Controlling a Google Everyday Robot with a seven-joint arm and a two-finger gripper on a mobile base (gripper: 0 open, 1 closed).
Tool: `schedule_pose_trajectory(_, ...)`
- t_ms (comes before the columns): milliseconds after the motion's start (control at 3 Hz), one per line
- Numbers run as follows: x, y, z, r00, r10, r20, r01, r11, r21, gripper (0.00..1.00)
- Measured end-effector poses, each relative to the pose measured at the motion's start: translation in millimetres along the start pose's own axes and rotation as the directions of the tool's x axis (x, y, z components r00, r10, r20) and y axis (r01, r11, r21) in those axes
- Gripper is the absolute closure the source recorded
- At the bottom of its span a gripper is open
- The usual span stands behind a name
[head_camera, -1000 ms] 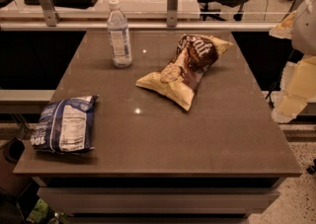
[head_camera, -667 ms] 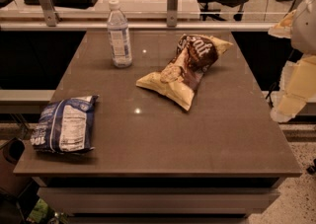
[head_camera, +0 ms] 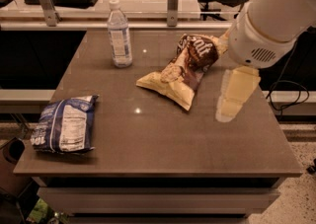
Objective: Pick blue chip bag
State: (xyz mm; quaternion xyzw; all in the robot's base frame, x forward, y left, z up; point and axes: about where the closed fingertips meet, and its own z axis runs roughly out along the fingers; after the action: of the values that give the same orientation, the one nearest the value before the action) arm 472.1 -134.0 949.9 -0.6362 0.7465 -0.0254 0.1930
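A crinkly dark blue chip bag (head_camera: 64, 125) with a white nutrition-label panel lies flat at the front left corner of the square brown-topped table (head_camera: 163, 144), close to the left edge and touching nothing else. The cream-coloured two-finger gripper (head_camera: 229, 109) hangs pointing down over the right side of the table, under the thick white arm (head_camera: 269, 20) that enters from the upper right. It is well apart from the blue bag, it holds nothing, and it is spread fully open. Just left of the gripper lies a crumpled brown-and-yellow chip bag (head_camera: 185, 67). A clear plastic water bottle (head_camera: 119, 35) with a white cap stands upright toward the back left.
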Motion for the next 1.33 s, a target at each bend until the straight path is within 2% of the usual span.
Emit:
schedule_pose_trajectory(333,-44,6,36,0.994,-0.056,0.09,0.057,0.9984,-0.003,0.0)
schedule_pose_trajectory(667,-88,19,58,0.964,-0.13,0.231,0.134,0.991,-0.002,0.0)
schedule_pose_trajectory(1000,-129,33,71,0.916,-0.235,0.326,0.241,0.9703,0.023,0.0)
schedule_pose_trajectory(1333,-162,47,78,0.861,-0.356,0.362,0.347,0.9332,0.092,0.0)
